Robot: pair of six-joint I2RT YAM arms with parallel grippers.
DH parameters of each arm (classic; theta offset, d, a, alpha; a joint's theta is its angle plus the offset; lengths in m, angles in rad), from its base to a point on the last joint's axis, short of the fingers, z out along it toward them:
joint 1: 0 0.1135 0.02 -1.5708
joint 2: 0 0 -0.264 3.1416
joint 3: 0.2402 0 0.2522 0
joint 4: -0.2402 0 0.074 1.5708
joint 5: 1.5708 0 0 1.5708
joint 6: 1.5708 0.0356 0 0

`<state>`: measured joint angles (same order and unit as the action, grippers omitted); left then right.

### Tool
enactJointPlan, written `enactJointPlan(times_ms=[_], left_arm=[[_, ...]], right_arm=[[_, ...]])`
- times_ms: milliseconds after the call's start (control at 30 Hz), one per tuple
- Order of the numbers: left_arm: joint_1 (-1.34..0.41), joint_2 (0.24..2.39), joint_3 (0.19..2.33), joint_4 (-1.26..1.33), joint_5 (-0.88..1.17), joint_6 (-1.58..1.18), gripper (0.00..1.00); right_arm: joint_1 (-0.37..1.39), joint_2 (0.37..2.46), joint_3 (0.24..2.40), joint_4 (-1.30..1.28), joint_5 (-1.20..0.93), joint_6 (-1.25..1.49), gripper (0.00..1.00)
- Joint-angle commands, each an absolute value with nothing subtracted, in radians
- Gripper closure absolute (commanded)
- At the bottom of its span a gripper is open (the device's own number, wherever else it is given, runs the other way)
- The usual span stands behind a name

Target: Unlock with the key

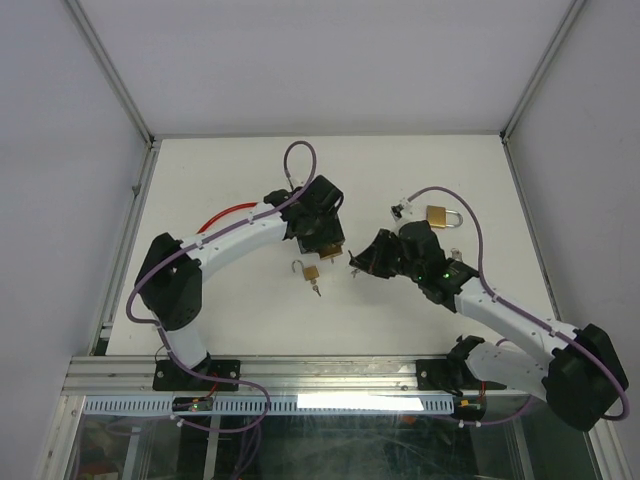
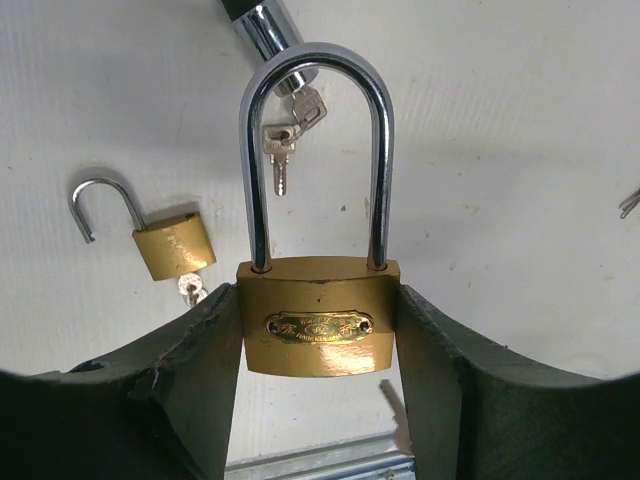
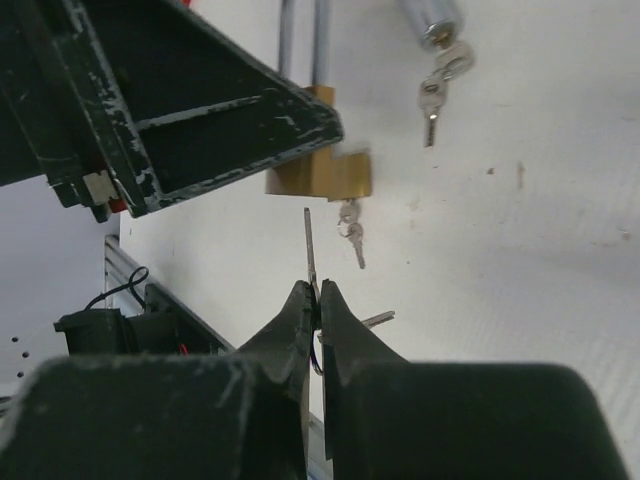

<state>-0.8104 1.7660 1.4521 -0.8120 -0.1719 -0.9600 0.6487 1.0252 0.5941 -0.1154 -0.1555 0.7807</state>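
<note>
My left gripper (image 2: 318, 300) is shut on the body of a large brass padlock (image 2: 318, 335), which it holds above the table. The padlock's long steel shackle (image 2: 315, 60) is closed. In the top view this gripper (image 1: 328, 240) is at the table's middle. My right gripper (image 3: 316, 290) is shut on a thin key (image 3: 309, 240). The key's blade points at the padlock's underside (image 3: 325, 178), and its tip stops just short of it. A second key (image 3: 378, 319) on the same ring sticks out sideways. In the top view the right gripper (image 1: 358, 262) is just right of the padlock (image 1: 335, 251).
A small brass padlock (image 2: 172, 245) with an open shackle and a key in it lies on the table, also visible from above (image 1: 309, 271). A cable lock's steel end (image 2: 262, 25) with keys (image 2: 285, 140) lies beyond. Another brass padlock (image 1: 440, 215) lies at the right, and a red cable (image 1: 225, 213) at the left.
</note>
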Motion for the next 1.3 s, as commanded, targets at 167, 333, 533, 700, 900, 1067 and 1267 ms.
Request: enactJointPlan(times_ms=[167,333,533,700,900,1067,1267], left_arm=[[-0.790,1.622,1.401,-0.701,-0.106,-1.085,0.80],[-0.783,1.594,1.368,-0.675,-0.085,-1.114,0.81],[-0.782,1.572,1.346,-0.656,-0.078,-1.136,0.82],[-0.783,1.560,1.330,-0.646,-0.074,-1.152,0.83],[-0.782,1.547,1.314,-0.632,-0.069,-1.168,0.84],[-0.782,1.533,1.289,-0.608,-0.057,-1.194,0.84],[-0.783,1.509,1.262,-0.591,-0.055,-1.229,0.85]], right_arm=[[0.743,1.125,0.605,0.083,-0.180,0.857,1.00],[0.749,1.128,0.591,0.102,-0.164,0.870,1.00],[0.750,1.137,0.600,0.120,-0.161,0.870,1.00],[0.750,1.146,0.603,0.137,-0.161,0.870,1.00],[0.750,1.130,0.592,0.126,-0.161,0.870,1.00],[0.750,1.119,0.575,0.128,-0.161,0.870,1.00],[0.750,1.089,0.545,0.130,-0.103,0.984,1.00]])
